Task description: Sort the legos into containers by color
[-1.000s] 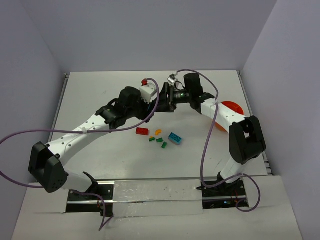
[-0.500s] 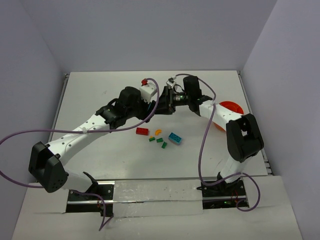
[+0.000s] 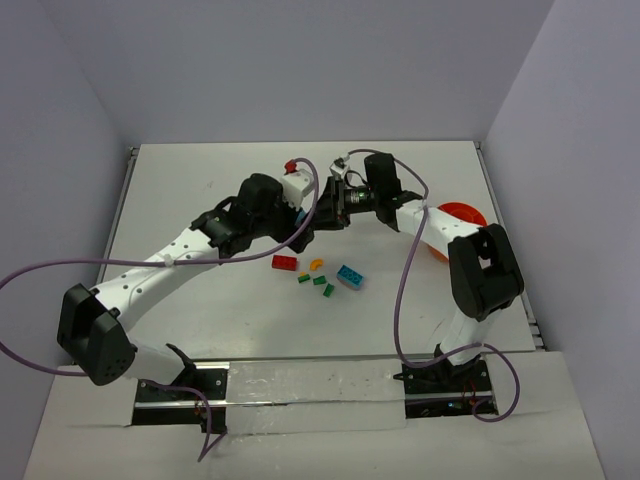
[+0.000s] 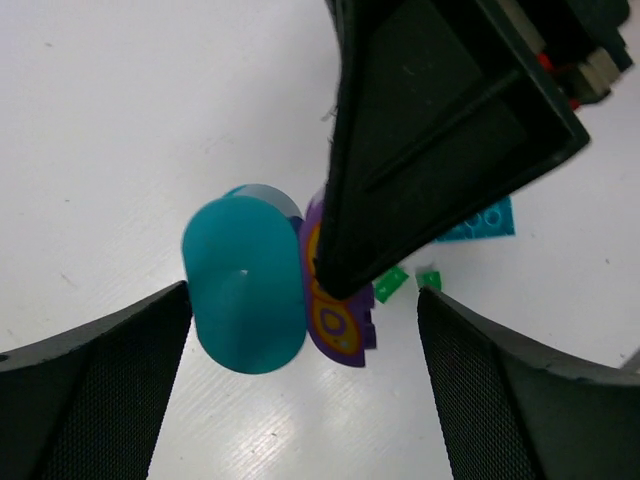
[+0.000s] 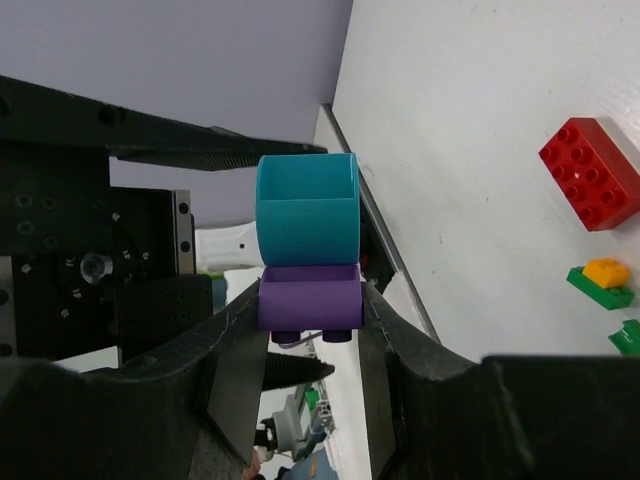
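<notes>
A purple lego (image 5: 309, 297) with a teal curved lego (image 5: 306, 220) stuck to it hangs in the air, and my right gripper (image 5: 310, 295) is shut on the purple part. My left gripper (image 4: 300, 300) is open wide, its fingers standing on either side of the same teal lego (image 4: 243, 285) and purple lego (image 4: 340, 325) without touching them. Both grippers meet above the back middle of the table (image 3: 200, 180). Loose legos lie below: a red one (image 3: 284, 263), an orange one (image 3: 316, 265), green ones (image 3: 303, 278) and a teal one (image 3: 350, 276). The orange bowl (image 3: 466, 213) sits at the right, partly hidden by the right arm.
Grey walls close off the table at the back and on both sides. A purple cable (image 3: 405, 290) loops beside the right arm, and another cable (image 3: 40, 270) trails from the left arm.
The left gripper has opened and let go of the joined legos. The right gripper has closed on the purple part.
</notes>
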### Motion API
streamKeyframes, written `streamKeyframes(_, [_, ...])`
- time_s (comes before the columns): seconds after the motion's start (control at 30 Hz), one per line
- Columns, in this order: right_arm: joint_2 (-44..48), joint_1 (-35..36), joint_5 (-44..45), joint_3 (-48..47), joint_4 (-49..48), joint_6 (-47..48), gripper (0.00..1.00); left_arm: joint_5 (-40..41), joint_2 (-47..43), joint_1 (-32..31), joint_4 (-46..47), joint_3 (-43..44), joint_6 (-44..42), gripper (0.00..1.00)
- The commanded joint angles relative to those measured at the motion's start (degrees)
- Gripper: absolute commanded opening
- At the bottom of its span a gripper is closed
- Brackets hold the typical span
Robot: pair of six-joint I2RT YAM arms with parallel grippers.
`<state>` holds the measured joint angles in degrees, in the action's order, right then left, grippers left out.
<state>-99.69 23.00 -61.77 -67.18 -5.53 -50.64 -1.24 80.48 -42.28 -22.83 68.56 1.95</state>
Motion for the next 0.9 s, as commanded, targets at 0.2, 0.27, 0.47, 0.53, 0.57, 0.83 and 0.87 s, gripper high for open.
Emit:
streamKeyframes(0.2, [4.1,-2.3,1.4,-10.0,21.9,26.4,0.00,-26.5,-6.7,11.5,-7.3,3.9,0.2,0.99])
streamKeyframes(0.27, [5.0,-2.5,2.9,-12.0,28.2,36.1,0.00,-35.0,-8.0,16.3,-7.5,3.3,0.1,0.99])
streamKeyframes(0.47, [8.7,-2.4,5.0,-14.8,41.7,55.3,0.00,-51.2,-6.1,18.4,-14.0,5.4,-12.5,0.99])
streamKeyframes(0.53, [10.7,-2.4,5.4,-15.0,43.3,61.0,0.00,-54.9,-4.8,18.5,-14.5,6.2,-12.7,0.99])
streamKeyframes(0.57, [11.5,-2.3,5.6,-15.2,44.2,63.9,0.00,-56.3,-4.3,18.5,-13.6,6.1,-12.0,0.99])
streamKeyframes(0.83, [15.3,-0.4,4.6,-17.4,53.2,78.8,0.00,-61.2,-2.6,18.5,-0.8,3.3,-6.0,0.92])
streamKeyframes(0.87, [16.3,0.3,4.8,-16.6,52.8,79.3,0.00,-60.9,-2.3,18.5,0.0,3.5,-5.2,0.91])
